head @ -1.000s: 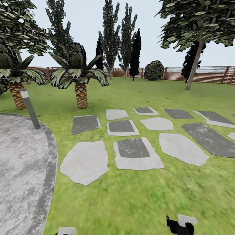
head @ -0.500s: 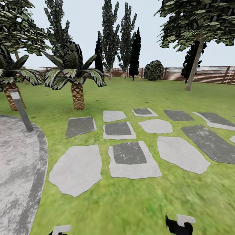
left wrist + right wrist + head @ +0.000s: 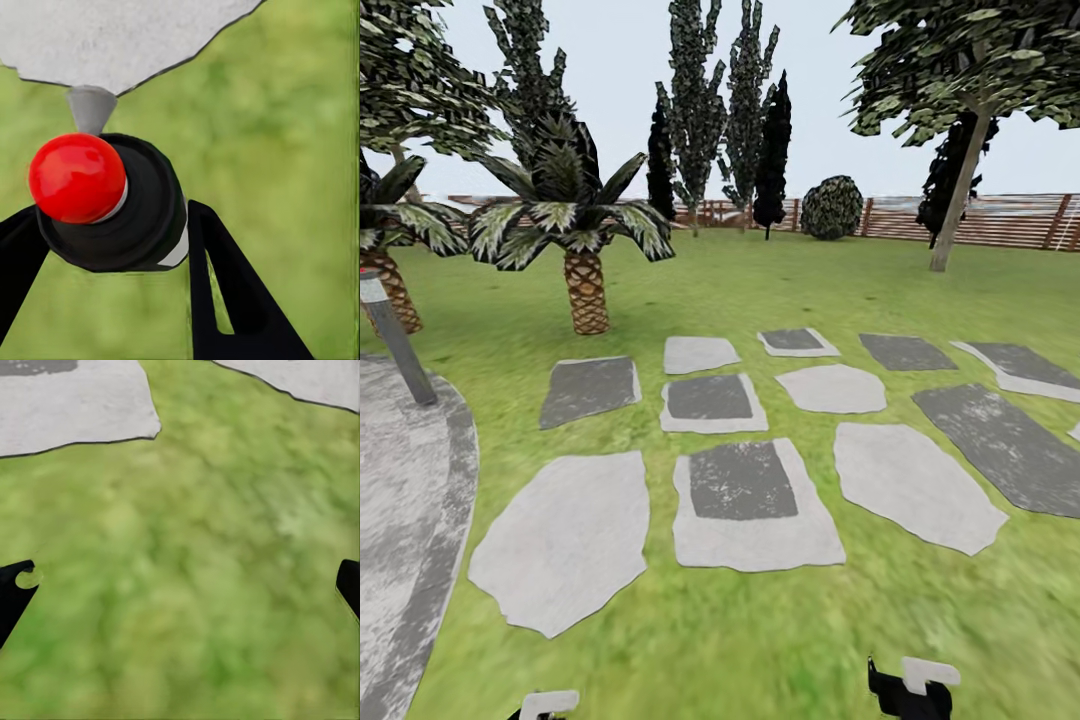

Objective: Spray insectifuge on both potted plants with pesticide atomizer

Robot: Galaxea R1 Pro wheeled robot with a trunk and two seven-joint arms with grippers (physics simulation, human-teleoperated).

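**Left gripper** [image 3: 112, 214]: closed on a dark round body with a red knob and a pale grey nozzle. I take this to be the atomizer [image 3: 127, 225], seen end-on. One black finger [image 3: 225, 300] presses each side. It is held low and close to my trunk, nozzle forward, which I judge to be a carrying pose and not a spraying one.

**Right gripper** [image 3: 185, 577]: jaws wide apart with nothing between them. It is also carried low, and I judge it to be idle.

**Below both grippers:** lawn [image 3: 760, 640]. The edge of a pale stone [image 3: 112, 37] lies just ahead of the nozzle, and another stone [image 3: 67, 405] lies ahead of the right gripper.

**Ahead of the grippers:**
- Stepping stones [image 3: 745, 505], pale and dark, are set in rows flush with the grass. I judge them no hindrance to my wheels.
- Beyond them is open grass, then a slat fence [image 3: 1000, 222] with a round bush [image 3: 832, 208] against it.

**Out to the left of the left gripper:**
- The curved edge of the patio [image 3: 410, 500].
- A leaning grey post [image 3: 395, 345] with a red-marked top, standing at the patio's rim.
- Palms [image 3: 585, 290] past the post.

The post and the palm trunks are the nearest things to avoid if I turn that way.

**Far off to the right:** a leaning tree [image 3: 955, 190], well clear.

**Step in hand, as I judge:** bottle secured, in transit to the potted plants. Spraying is not yet begun.
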